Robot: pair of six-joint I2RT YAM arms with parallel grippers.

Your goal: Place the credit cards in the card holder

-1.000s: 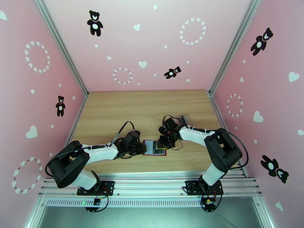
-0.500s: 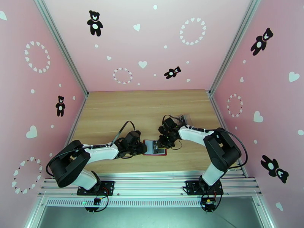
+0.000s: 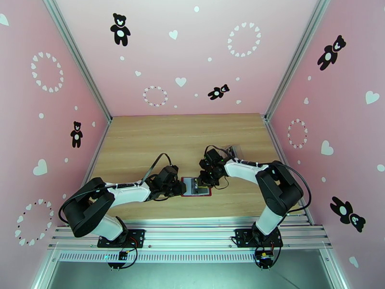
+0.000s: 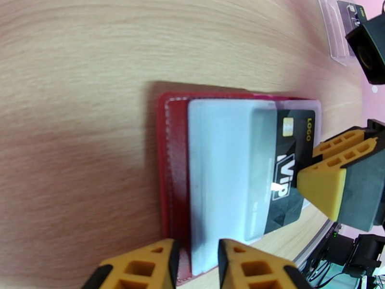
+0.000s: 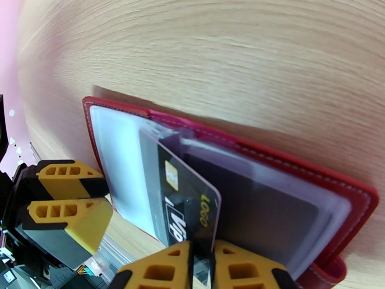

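Right wrist: one credit card (image 5: 186,204) in right pincer (image 5: 202,258), one card holder (image 5: 308,165).

Open dark-red card holder (image 4: 173,164), black VIP card (image 4: 288,160) partly in its pocket

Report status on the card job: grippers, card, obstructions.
Left gripper open at card holder's edge. Right gripper clamped on dark credit card, far end under clear sleeve. Plastic pouch lies apart, not obstructing.
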